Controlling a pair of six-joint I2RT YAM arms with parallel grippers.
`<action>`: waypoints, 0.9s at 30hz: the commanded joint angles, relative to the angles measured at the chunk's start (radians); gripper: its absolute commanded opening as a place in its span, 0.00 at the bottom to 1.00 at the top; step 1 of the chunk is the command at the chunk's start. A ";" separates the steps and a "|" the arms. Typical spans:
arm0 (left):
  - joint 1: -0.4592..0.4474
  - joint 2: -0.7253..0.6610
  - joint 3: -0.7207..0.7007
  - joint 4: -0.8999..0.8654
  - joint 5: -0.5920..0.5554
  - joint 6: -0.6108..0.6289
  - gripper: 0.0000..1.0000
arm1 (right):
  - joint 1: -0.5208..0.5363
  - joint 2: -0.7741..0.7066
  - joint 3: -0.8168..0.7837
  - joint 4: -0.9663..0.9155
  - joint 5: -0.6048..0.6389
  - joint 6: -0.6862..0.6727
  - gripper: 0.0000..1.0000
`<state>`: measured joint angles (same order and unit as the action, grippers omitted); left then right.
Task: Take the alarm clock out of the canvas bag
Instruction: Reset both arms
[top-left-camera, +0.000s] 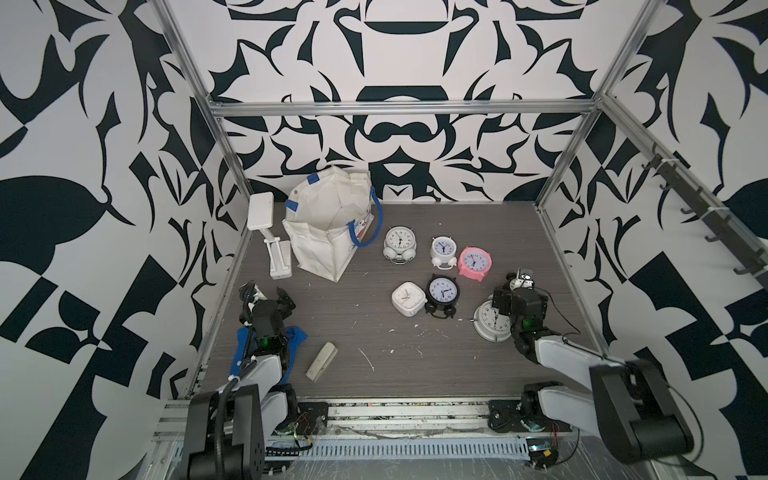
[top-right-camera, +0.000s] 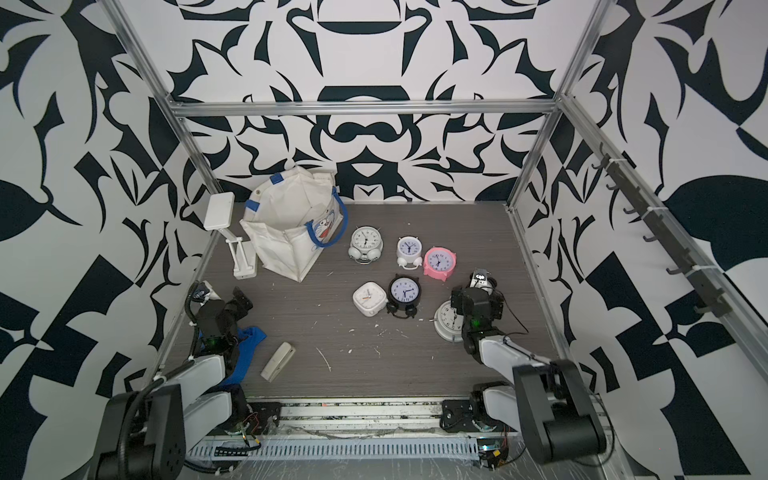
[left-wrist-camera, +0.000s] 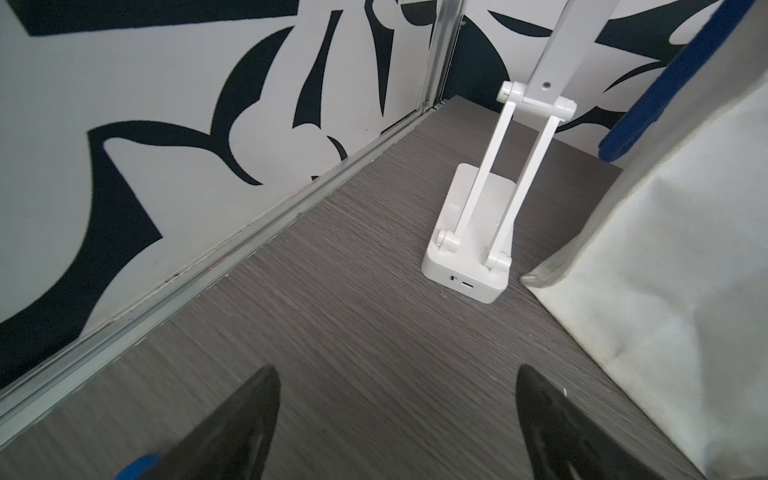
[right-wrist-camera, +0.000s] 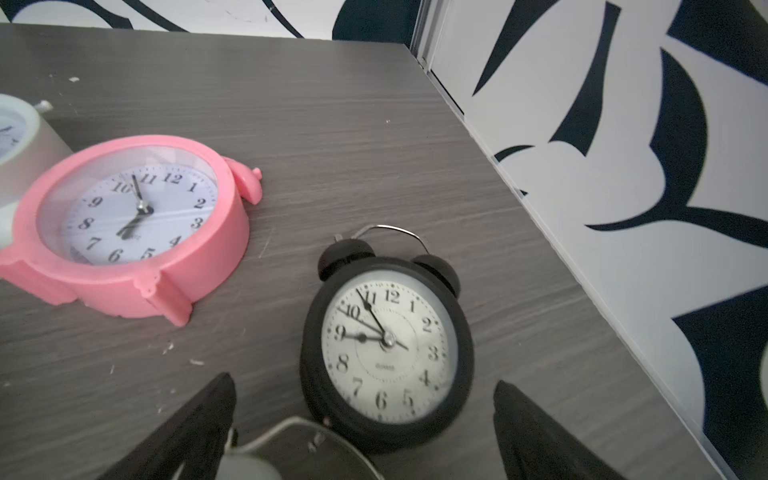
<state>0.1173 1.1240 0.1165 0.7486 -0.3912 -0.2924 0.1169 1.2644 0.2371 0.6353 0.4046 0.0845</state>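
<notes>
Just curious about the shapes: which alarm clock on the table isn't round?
The white square plastic alarm clock with rounded corners, lying face up beside the black round twin-bell clock. Every other clock in view has a round case.

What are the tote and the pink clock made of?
Canvas bag: off-white woven cloth, matte, creased and sagging.
Pink alarm clock: likely moulded plastic, matte body, rough flash at the feet; clear lens with glare, glass or plastic unclear.

Off-white, blue-handled canvas bag (top-left-camera: 328, 232) is standing open; black twin-bell alarm clock (right-wrist-camera: 386, 353) is lying face-up on the table (right-wrist-camera: 374, 124).
</notes>
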 joint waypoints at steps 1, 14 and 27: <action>-0.004 0.097 0.041 0.231 0.035 0.048 0.93 | -0.025 0.105 0.013 0.316 -0.067 -0.018 1.00; -0.003 0.406 0.132 0.360 0.144 0.070 0.99 | -0.057 0.298 0.073 0.384 -0.159 -0.020 0.99; -0.020 0.416 0.199 0.256 0.164 0.101 0.99 | -0.057 0.297 0.100 0.330 -0.330 -0.074 1.00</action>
<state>0.1013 1.5455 0.3027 1.0210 -0.2398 -0.2058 0.0620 1.5661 0.3218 0.9443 0.0891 0.0208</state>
